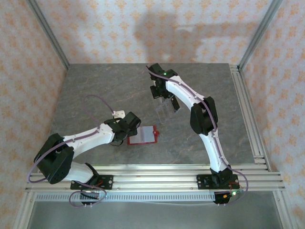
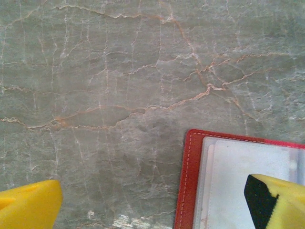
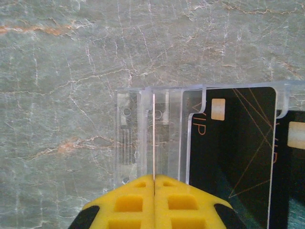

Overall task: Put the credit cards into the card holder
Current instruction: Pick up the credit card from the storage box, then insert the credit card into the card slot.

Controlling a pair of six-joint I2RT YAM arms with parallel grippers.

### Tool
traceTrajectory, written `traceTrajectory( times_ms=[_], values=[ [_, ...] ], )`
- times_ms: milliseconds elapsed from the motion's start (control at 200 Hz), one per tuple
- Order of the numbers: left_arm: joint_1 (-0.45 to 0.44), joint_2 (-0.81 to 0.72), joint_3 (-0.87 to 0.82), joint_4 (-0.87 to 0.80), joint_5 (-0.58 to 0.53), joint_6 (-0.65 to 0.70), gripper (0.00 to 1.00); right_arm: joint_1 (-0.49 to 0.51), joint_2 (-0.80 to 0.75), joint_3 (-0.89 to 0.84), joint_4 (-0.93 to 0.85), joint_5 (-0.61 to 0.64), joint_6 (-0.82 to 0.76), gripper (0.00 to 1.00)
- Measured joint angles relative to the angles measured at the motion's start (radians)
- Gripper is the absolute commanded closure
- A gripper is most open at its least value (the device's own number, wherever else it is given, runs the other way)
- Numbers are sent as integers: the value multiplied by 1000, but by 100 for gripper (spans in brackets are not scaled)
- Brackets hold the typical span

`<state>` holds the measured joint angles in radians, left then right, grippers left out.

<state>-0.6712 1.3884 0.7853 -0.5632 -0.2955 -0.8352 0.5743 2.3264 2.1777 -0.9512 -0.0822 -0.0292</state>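
Observation:
The card holder (image 1: 143, 135) lies open on the table, a red wallet with pale clear pockets. Its stitched red edge (image 2: 190, 181) and pale, empty pockets show in the left wrist view. My left gripper (image 2: 152, 205) hovers open over the wallet's left edge, one finger (image 2: 274, 202) above the pocket. My right gripper (image 3: 154, 177) is shut on a thin credit card (image 3: 153, 133), seen edge-on, standing in the clear tray (image 3: 128, 129). Black credit cards (image 3: 233, 143) marked VIP stand in the slots beside it.
The clear tray (image 1: 167, 109) sits mid-table under the right arm (image 1: 202, 114). The left arm (image 1: 90, 138) reaches in low from the near left. Aluminium rails (image 1: 248, 109) line the right and near edges, and patterned walls enclose the table.

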Motion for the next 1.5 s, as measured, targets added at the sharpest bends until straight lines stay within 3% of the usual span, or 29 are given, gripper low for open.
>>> traceTrajectory(
  times_ms=[140,285,480,636,786,931,1146,1501],
  values=[
    [8,0,16,-6,0,11,0,-1,-47,-17,3,-54,21,100],
    [15,0,18,-9,0,42,0,1,-228,-152,64,-136,72,100],
    [15,0,-9,6,21,85,0,11,-581,-557,311,-276,212,100],
    [15,0,-46,29,51,106,0,37,-739,-947,594,-380,369,100],
    [15,-2,-77,67,79,112,0,93,-758,-1265,861,-427,525,100],
    [15,-6,-95,90,94,113,0,148,-758,-1432,1069,-450,642,100],
    [15,-5,-113,108,101,111,0,171,-750,-1519,1340,-453,752,100],
    [15,4,-134,106,87,92,0,188,-652,-1590,1608,-453,839,100]
  ],
)
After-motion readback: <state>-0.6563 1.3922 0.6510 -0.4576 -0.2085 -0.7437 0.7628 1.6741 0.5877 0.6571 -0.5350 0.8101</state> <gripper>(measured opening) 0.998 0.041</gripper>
